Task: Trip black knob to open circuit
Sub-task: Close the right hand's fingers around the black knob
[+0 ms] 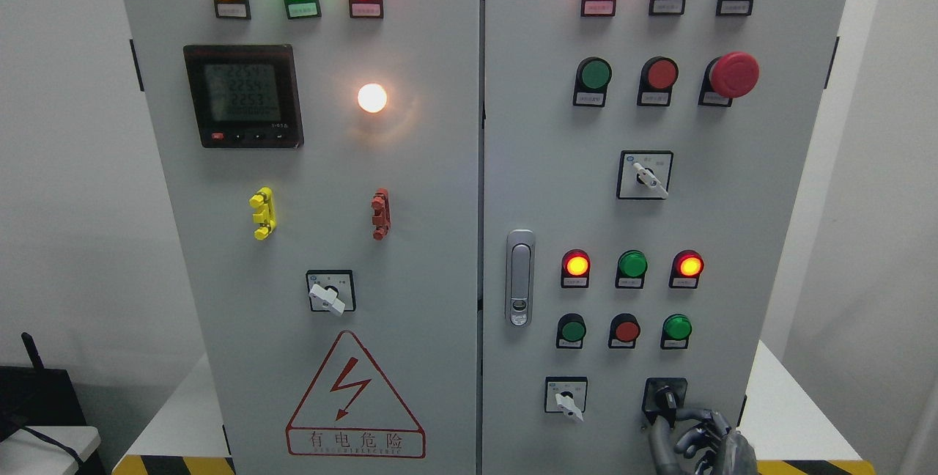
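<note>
Grasp step: right robot hand, fingers curled and holding the knob's handle, sits just below the black knob. Next, it likely must turn the knob.

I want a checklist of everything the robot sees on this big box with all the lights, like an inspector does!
Surface: grey cabinet with two doors, lamps lit.
Job's things: black knob at lower right of the right door.
Clutter: black device with an antenna at lower left.
Grippers: right hand just below the black knob, fingers gripping its handle. Left hand not in view.
Cables: black cable at lower left.
Surroundings: white wall; hazard stripes at the base.
</note>
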`<action>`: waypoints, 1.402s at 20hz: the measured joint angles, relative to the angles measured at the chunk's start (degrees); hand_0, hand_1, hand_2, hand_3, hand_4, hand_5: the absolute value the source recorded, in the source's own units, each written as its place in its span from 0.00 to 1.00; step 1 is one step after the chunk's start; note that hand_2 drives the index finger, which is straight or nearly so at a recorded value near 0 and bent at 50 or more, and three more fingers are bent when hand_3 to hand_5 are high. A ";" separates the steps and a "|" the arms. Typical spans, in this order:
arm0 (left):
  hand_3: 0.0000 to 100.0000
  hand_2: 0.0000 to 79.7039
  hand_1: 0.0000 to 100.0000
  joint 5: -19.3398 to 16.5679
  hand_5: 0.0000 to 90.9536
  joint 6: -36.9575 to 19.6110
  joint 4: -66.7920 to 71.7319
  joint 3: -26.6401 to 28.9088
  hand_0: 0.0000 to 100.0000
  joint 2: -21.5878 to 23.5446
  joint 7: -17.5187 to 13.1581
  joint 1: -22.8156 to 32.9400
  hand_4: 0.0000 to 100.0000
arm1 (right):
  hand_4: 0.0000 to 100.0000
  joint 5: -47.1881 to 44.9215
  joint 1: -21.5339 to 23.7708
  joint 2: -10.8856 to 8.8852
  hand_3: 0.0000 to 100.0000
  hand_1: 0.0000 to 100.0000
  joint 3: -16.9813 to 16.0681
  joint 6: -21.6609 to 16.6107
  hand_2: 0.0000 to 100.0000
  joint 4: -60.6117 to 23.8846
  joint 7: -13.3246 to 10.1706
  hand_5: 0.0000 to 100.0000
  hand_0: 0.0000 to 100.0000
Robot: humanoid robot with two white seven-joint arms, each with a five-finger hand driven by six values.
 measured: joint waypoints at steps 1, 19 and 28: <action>0.00 0.00 0.39 0.00 0.00 0.00 0.00 0.00 0.12 0.01 0.00 0.00 0.00 | 0.87 0.00 0.00 0.00 0.86 0.78 0.01 0.00 0.52 0.00 0.08 0.93 0.52; 0.00 0.00 0.39 0.00 0.00 0.00 0.00 0.00 0.12 0.01 0.00 0.00 0.00 | 0.88 -0.43 0.00 0.06 0.91 0.77 -0.05 0.12 0.58 -0.05 0.41 0.94 0.54; 0.00 0.00 0.39 0.00 0.00 0.00 0.00 0.00 0.12 0.01 0.00 0.00 0.00 | 0.89 -0.78 -0.01 0.07 0.92 0.77 0.00 0.15 0.59 -0.05 0.57 0.94 0.56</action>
